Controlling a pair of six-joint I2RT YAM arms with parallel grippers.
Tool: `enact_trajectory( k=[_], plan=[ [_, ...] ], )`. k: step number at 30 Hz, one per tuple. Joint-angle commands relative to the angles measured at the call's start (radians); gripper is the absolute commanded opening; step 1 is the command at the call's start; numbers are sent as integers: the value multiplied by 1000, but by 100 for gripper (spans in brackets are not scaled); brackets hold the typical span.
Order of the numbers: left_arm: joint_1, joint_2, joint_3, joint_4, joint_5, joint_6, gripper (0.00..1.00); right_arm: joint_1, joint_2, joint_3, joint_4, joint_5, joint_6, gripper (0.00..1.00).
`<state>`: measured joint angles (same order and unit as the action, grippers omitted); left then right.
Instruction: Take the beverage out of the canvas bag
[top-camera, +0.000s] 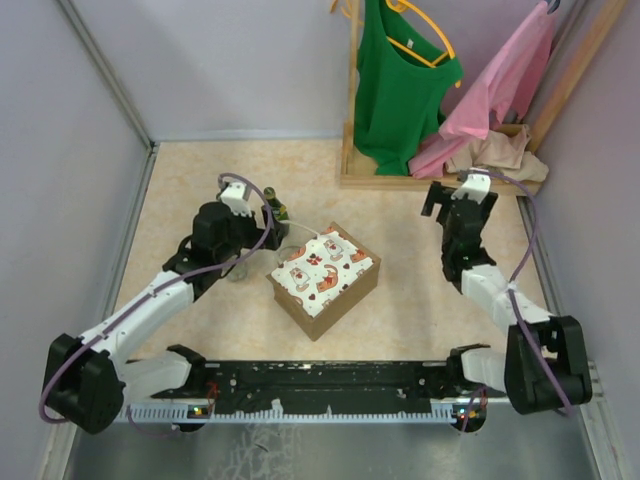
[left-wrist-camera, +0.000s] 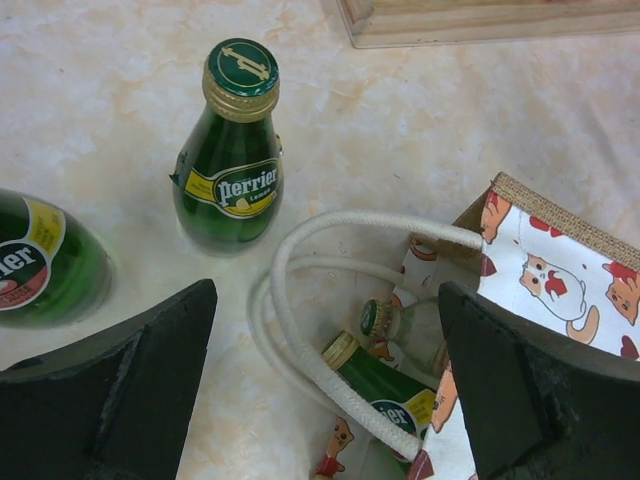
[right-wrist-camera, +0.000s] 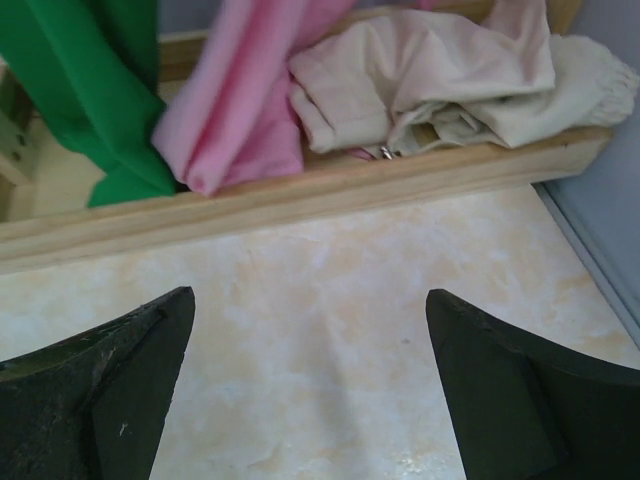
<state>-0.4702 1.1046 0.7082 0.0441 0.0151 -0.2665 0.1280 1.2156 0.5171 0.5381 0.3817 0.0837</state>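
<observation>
The canvas bag (top-camera: 322, 278) lies on its side mid-table, printed white panel up, mouth and white handles (left-wrist-camera: 300, 300) toward my left gripper. Inside the mouth (left-wrist-camera: 450, 240) lie a green Perrier bottle with a gold cap (left-wrist-camera: 385, 385) and a clear bottle with a green cap (left-wrist-camera: 400, 330). My left gripper (left-wrist-camera: 325, 290) (top-camera: 262, 238) stands open just above the handles, holding nothing. Another green Perrier bottle (left-wrist-camera: 230, 160) (top-camera: 275, 212) stands upright on the table beyond it. A further green bottle (left-wrist-camera: 40, 265) sits at the left. My right gripper (right-wrist-camera: 310, 295) (top-camera: 445, 200) is open over bare table.
A wooden rack base (top-camera: 440, 180) (right-wrist-camera: 300, 200) at the back right carries a green top (top-camera: 400, 90), a pink garment (top-camera: 495, 90) and a beige cloth (right-wrist-camera: 440, 70). Grey walls close in the table on the left, the back and the right.
</observation>
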Motion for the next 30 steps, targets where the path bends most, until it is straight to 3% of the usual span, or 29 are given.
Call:
enact_trajectory(
  k=[1, 5, 12, 17, 21, 26, 30],
  plan=[
    [-25, -3, -5, 33, -20, -16, 97, 127, -87, 185, -304, 24, 16, 99],
    [-41, 2, -12, 46, -34, -24, 95, 267, -79, 339, -440, -2, -37, 99],
    [-106, 72, 17, 2, -124, -36, 85, 425, 11, 532, -593, -227, -83, 99],
    [-145, 110, 49, -68, -210, -78, 85, 591, 151, 614, -637, -158, -204, 99],
    [-153, 136, 54, -79, -238, -98, 84, 636, 221, 633, -636, -121, -208, 99],
    [-153, 182, 52, -25, -177, -97, 46, 639, 213, 598, -603, -113, -179, 99],
    [-159, 255, 82, -3, -94, -110, 36, 638, 189, 559, -605, -100, -167, 99]
  ],
)
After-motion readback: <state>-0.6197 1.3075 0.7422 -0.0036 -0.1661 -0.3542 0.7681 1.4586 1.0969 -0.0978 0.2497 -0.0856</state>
